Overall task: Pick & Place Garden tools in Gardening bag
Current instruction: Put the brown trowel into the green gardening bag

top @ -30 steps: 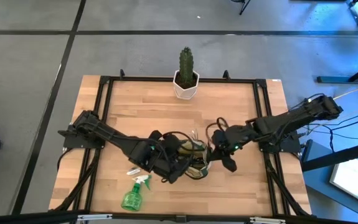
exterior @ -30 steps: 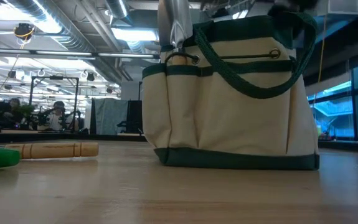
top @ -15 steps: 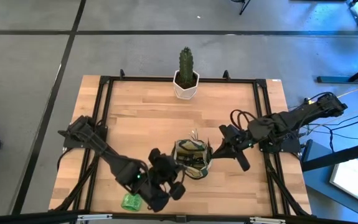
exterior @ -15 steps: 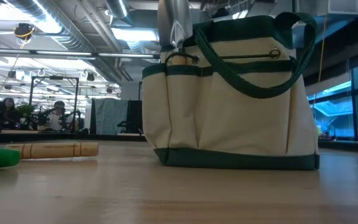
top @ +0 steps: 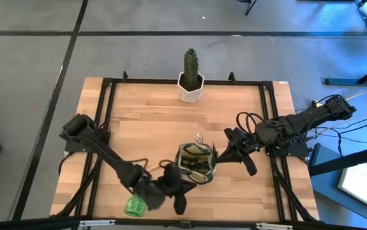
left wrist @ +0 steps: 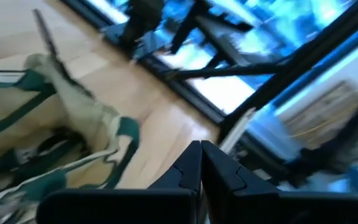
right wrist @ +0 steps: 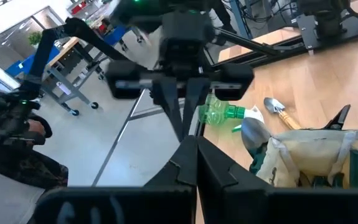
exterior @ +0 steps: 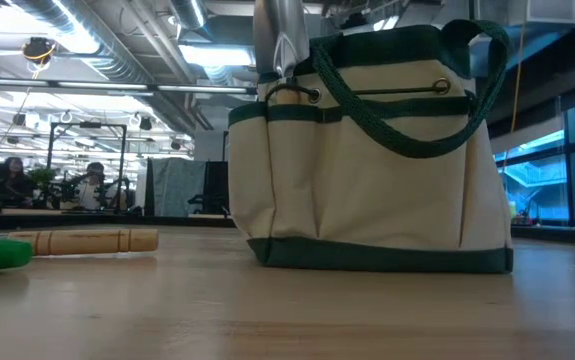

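The olive-and-tan gardening bag stands upright on its base at the table's near middle, with tools inside; a silver blade sticks up from its side pocket. My left gripper hovers shut just near-left of the bag, touching nothing. My right gripper hangs shut to the bag's right, also touching nothing. The green spray bottle lies on its side near the front edge, partly under my left arm. A wooden-handled trowel lies flat beside it.
A cactus in a white pot stands at the far edge's middle. Black frame rails run along the table's sides. Bare wood lies between the bag and the cactus. People sit far off in the room.
My left gripper has drawn away from the bag's top toward the near edge, tipping from pointing down to nearly level; its arm now covers part of the spray bottle. My right gripper has lifted off the bag, then held still.
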Controlling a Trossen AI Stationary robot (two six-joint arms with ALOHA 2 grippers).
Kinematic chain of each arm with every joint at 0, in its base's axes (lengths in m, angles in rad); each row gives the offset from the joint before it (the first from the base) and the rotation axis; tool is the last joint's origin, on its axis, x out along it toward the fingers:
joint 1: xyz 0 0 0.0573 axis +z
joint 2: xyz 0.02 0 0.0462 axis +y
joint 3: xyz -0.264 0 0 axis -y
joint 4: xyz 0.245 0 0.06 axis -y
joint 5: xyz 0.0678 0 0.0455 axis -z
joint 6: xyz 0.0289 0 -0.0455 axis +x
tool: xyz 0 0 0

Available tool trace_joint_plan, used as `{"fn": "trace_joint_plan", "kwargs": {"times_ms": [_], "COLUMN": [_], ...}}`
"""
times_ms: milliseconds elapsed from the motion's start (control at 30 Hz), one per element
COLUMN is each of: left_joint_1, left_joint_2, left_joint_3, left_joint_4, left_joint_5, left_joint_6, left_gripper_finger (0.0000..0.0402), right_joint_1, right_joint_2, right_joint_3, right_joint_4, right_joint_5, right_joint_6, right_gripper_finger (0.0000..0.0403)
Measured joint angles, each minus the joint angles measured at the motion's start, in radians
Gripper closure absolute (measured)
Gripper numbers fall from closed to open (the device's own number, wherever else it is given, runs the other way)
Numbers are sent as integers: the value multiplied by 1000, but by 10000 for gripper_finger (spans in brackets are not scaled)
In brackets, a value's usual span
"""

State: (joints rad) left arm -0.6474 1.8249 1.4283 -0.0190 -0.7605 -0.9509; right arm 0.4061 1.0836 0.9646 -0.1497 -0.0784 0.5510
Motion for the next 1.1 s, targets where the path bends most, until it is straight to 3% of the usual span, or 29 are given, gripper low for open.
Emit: {"fn": "trace_joint_plan", "kwargs": {"times_ms": [367, 467, 633, 800, 900, 1100], "left_joint_1": [23, 28, 67, 117, 141, 180], "left_joint_2": [-253, -331, -443, -508, -529, -538], "left_joint_3": [-560, -668, -726, -727, -727, -727], "left_joint_4": [711, 810, 760, 668, 629, 488], "left_joint_5": [10, 6, -3, 30, 46, 115], "left_joint_6": [101, 107, 138, 221, 237, 52], "left_gripper_finger": [400, 400, 400, 400, 400, 400], "right_joint_1": [0, 0, 0, 10, 30, 30], "right_joint_2": [0, 0, -1, -11, -19, -69], "right_joint_3": [0, 0, 0, 0, 0, -1], "right_joint_4": [-1, 6, 7, -35, -78, -169], "right_joint_5": [24, 26, 20, -76, -80, -86], "right_joint_6": [-19, -25, -30, -36, -61, -118], "right_gripper_finger": [402, 402, 402, 402, 402, 402]}}
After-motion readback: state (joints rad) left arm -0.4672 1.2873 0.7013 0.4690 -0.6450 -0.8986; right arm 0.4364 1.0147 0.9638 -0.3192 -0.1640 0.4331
